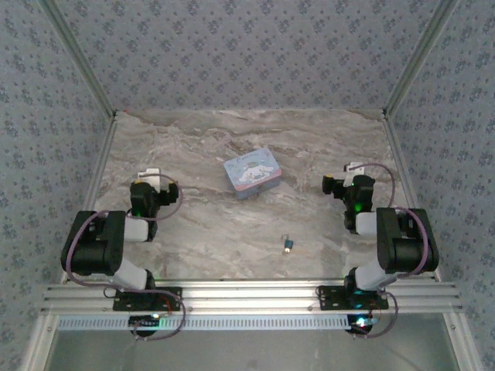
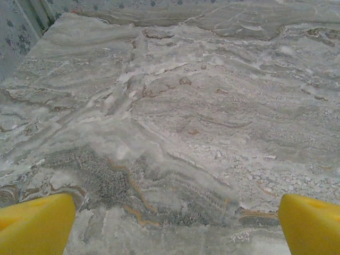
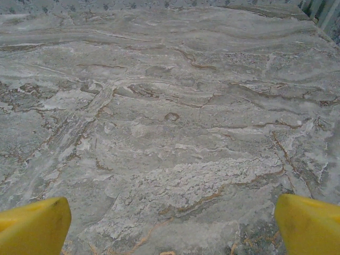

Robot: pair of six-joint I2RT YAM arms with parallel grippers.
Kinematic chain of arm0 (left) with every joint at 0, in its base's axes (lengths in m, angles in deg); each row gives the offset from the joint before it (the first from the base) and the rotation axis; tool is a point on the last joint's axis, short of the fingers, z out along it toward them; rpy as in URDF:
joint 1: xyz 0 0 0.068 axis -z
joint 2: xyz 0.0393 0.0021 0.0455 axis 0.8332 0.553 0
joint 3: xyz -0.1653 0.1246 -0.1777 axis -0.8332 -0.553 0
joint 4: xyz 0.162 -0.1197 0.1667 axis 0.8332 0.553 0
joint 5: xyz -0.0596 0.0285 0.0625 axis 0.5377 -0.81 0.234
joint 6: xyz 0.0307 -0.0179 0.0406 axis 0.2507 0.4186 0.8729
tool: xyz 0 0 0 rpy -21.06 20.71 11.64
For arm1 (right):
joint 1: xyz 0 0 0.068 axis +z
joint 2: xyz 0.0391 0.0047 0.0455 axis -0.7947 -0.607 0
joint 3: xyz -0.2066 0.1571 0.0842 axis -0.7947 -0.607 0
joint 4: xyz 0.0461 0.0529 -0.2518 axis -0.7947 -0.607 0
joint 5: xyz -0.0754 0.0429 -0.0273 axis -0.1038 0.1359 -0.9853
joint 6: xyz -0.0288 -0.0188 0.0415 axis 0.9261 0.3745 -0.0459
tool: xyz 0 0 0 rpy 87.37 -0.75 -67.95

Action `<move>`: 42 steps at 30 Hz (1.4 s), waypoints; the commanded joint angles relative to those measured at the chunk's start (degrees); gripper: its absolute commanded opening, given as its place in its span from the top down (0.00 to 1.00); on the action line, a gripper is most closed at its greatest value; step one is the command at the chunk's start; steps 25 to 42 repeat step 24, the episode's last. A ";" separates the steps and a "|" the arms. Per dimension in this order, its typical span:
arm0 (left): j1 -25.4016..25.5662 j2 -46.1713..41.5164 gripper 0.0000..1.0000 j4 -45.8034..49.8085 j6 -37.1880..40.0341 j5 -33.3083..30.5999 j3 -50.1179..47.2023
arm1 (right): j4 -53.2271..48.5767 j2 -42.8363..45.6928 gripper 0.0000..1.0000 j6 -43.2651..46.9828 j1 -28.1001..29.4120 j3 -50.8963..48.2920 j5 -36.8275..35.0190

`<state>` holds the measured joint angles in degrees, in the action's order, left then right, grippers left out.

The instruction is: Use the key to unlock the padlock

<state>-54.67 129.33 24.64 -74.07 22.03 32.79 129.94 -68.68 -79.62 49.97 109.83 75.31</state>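
Observation:
The tiny padlock [image 1: 288,246], blue and brass-yellow with a thin silvery loop, lies on the marble table near the front, between the two arms. I cannot make out a key. My left gripper [image 1: 148,179] hovers at the left, well away from the padlock; its yellow fingertips [image 2: 37,223] stand wide apart with bare marble between them. My right gripper [image 1: 349,171] sits at the right, also apart from the padlock, its yellow fingertips [image 3: 311,223] spread wide over bare marble.
A pale blue cartoon-printed tin box [image 1: 252,172] rests at the table's middle, behind the padlock. Patterned walls and metal frame posts [image 1: 93,85] enclose the table. An aluminium rail [image 1: 247,297] runs along the near edge.

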 commanded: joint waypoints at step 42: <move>-4.13 0.78 0.02 4.97 -2.70 4.89 5.64 | -0.47 -0.08 0.00 1.42 0.71 0.90 -1.22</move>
